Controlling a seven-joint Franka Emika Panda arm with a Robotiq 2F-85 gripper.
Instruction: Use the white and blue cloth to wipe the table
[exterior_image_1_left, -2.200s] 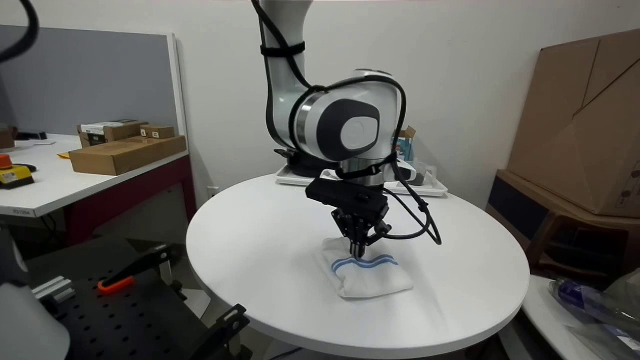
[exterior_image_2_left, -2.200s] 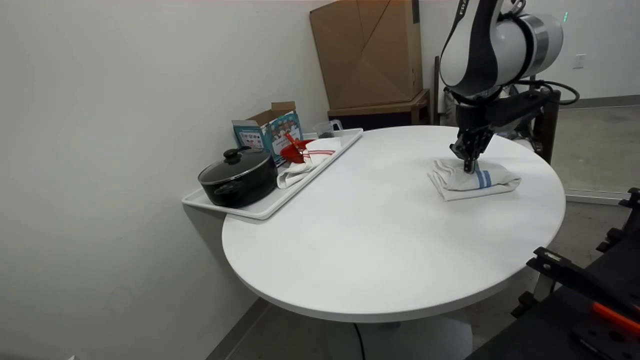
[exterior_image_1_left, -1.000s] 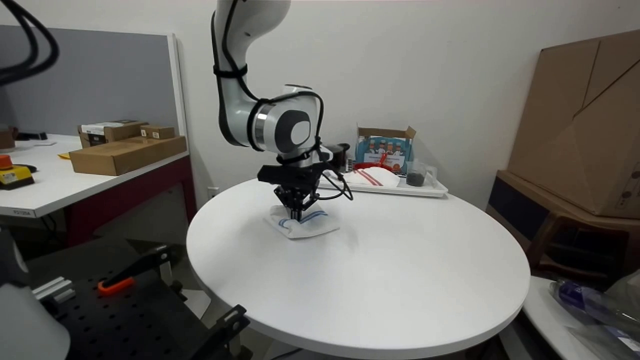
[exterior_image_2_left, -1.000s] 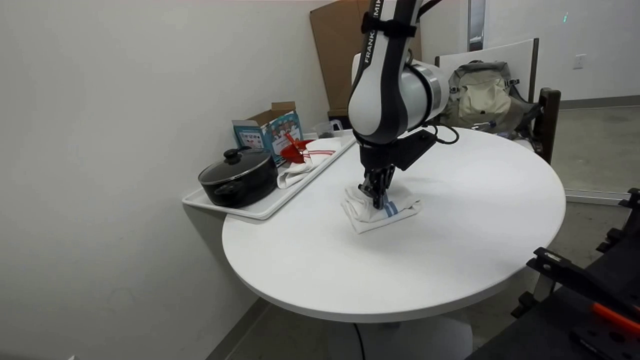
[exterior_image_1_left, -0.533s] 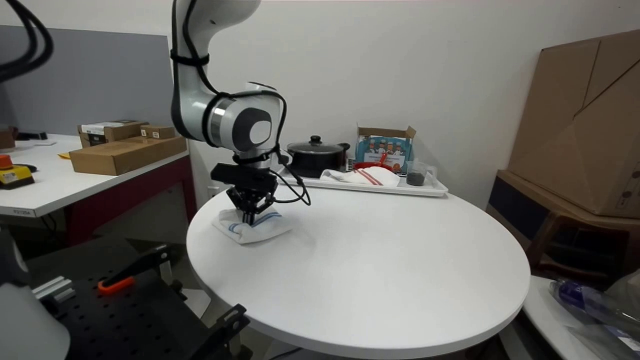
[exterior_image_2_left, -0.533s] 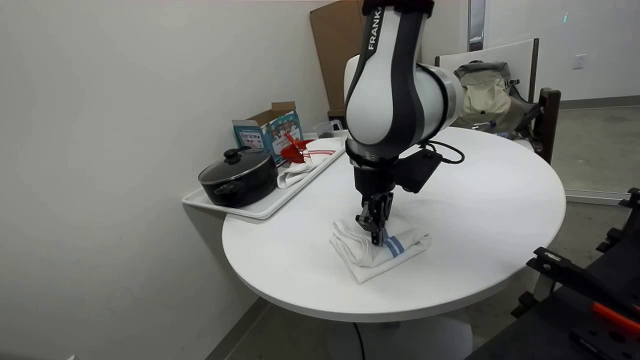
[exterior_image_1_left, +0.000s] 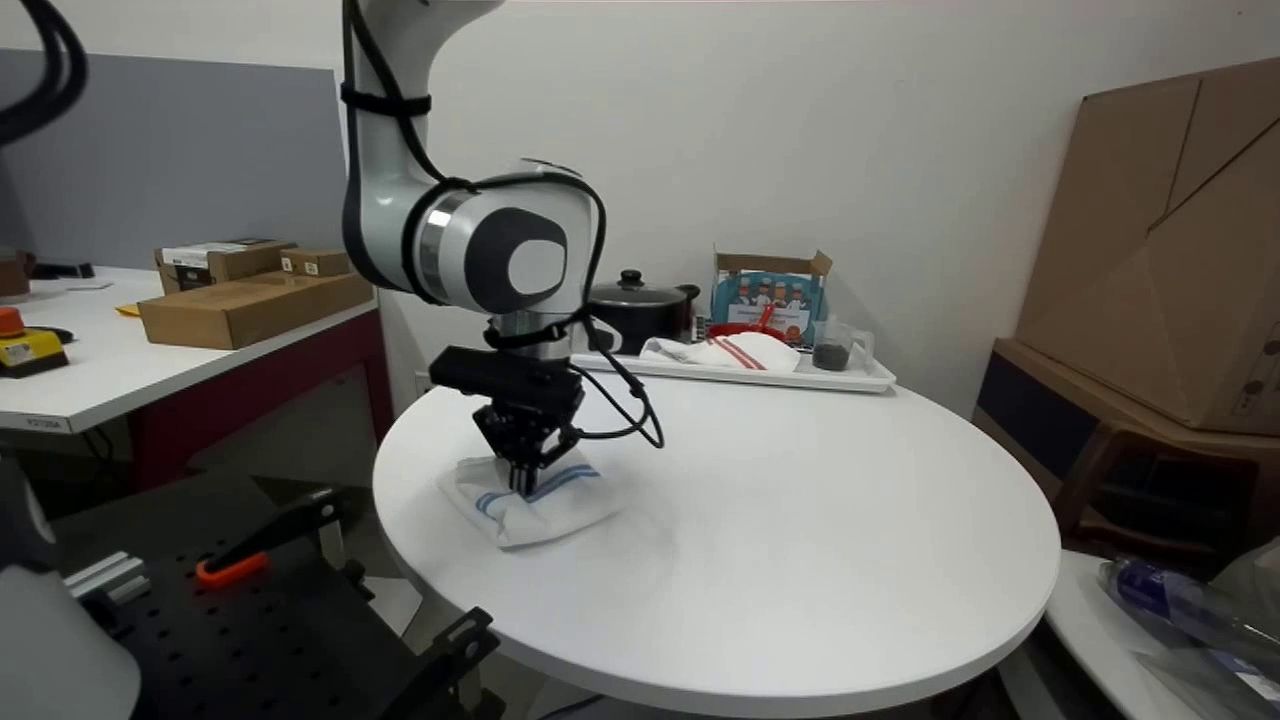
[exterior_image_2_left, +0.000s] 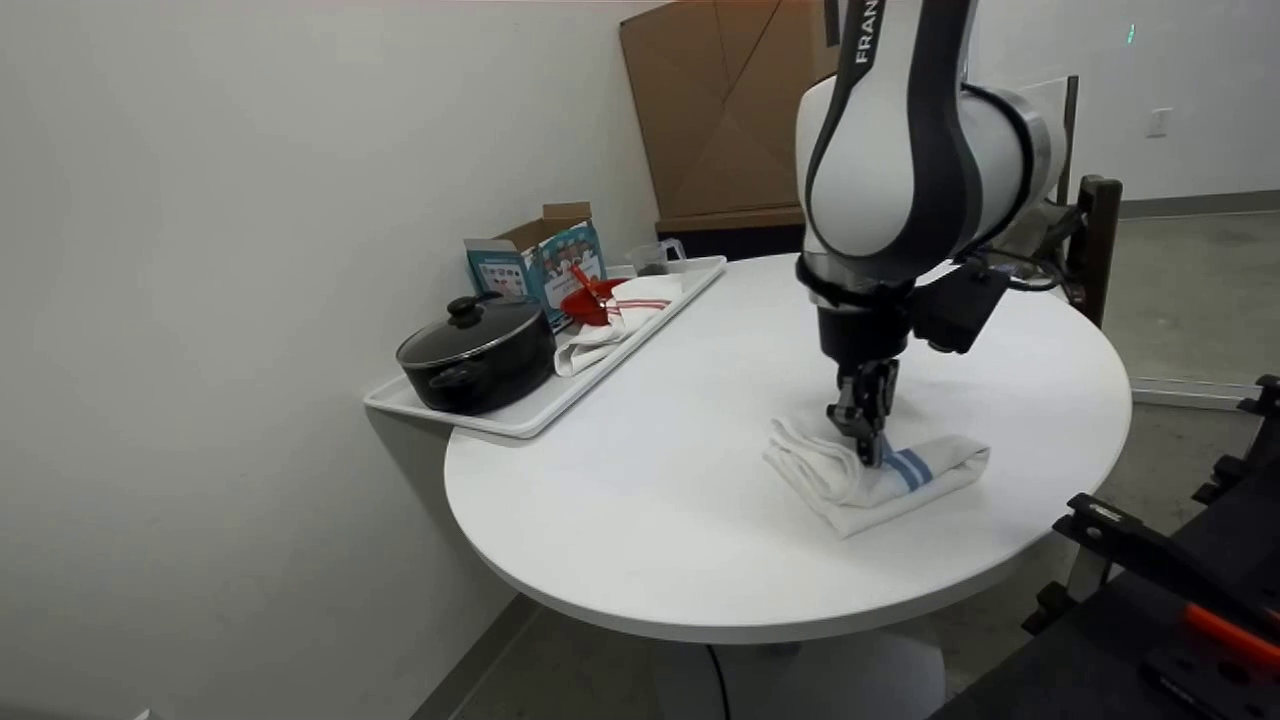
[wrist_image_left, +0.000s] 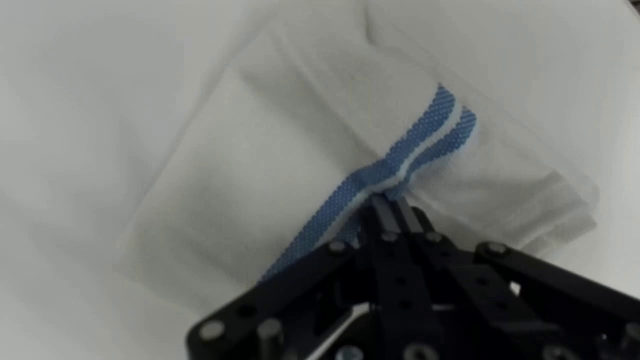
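Observation:
The white cloth with blue stripes (exterior_image_1_left: 572, 512) lies folded and flat on the round white table (exterior_image_1_left: 800, 540), near its left edge in this exterior view. In an exterior view the cloth (exterior_image_2_left: 935, 488) shows at the table's right front part. My gripper (exterior_image_1_left: 522, 484) points down at the cloth. It also shows in an exterior view (exterior_image_2_left: 872, 456). In the wrist view the gripper's fingertips (wrist_image_left: 392, 202) are close together on a pinched fold at the blue stripes of the cloth (wrist_image_left: 225, 170). The cloth's underside and the fold between the fingertips are hidden.
A white tray (exterior_image_2_left: 545, 415) at the table's back edge holds a black lidded pot (exterior_image_2_left: 478, 355), a red-striped white towel (exterior_image_2_left: 600, 345), a red utensil, a blue box (exterior_image_2_left: 560, 262) and a clear cup. A black perforated surface with clamps (exterior_image_1_left: 240, 640) stands beside the table.
My gripper has dragged the cloth from mid-table to the left edge in an exterior view, then, over the last half second, slightly back right and nearer that camera. The grip looks unchanged.

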